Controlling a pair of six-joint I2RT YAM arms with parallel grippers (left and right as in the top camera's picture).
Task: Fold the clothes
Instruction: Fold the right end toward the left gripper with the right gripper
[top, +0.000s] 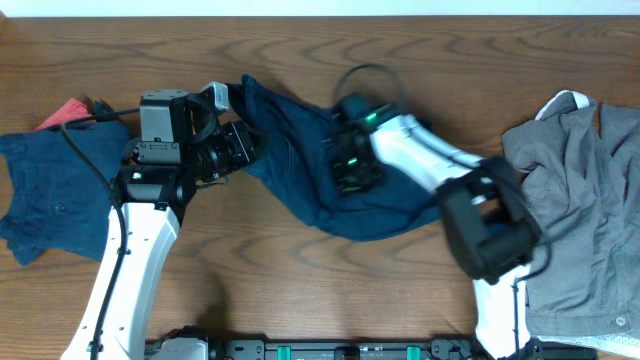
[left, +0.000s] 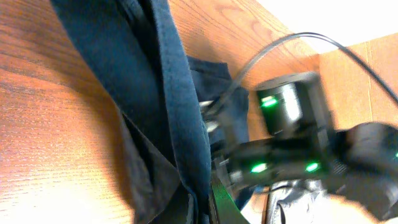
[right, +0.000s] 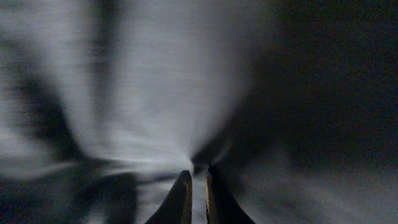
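Overhead: both grippers hold the navy garment (top: 295, 125), bunched at mid-table (top: 300, 300).
Left gripper (top: 243, 148) is closed on the garment's left edge, with cloth draping from it. Right gripper (top: 348, 165) has its jaws almost together, pinching a bunch of cloth near the middle. The step looks like gathering or folding it. Next, the left hold needs letting go.
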